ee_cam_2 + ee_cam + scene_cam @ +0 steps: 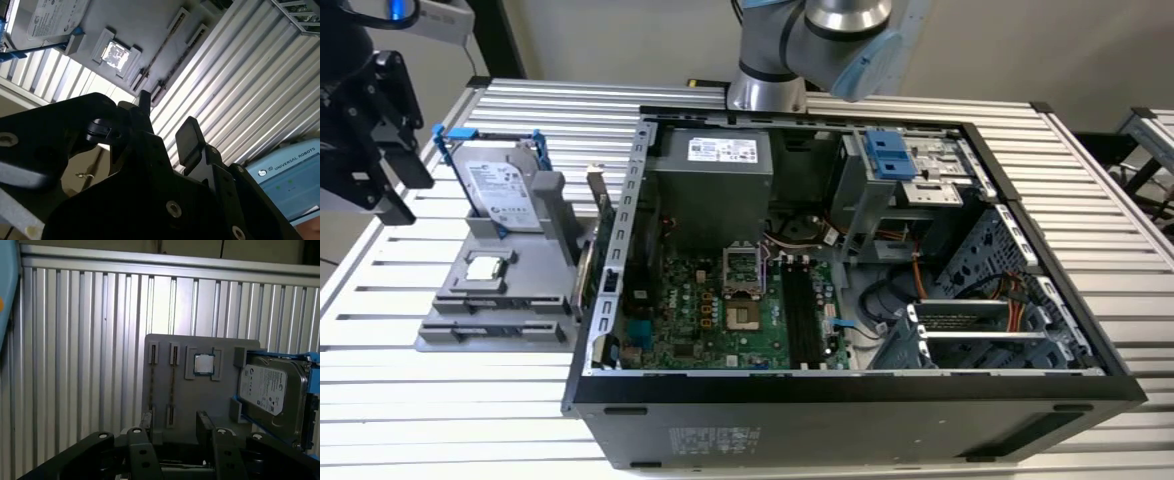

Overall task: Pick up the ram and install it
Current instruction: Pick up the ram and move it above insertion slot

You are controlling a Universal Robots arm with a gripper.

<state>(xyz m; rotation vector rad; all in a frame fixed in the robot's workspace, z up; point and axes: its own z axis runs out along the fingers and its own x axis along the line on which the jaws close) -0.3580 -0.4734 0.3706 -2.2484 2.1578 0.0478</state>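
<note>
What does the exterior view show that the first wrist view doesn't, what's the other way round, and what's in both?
The exterior view adds the open computer case, its motherboard and the arm's base at the case's far side. The first wrist view adds the gripper, open and empty, with the gray tray beyond its fingertips. Both share that tray, the hard drive in its blue frame held on it, the small square chip in its pocket, and the ribbed metal table.
</note>
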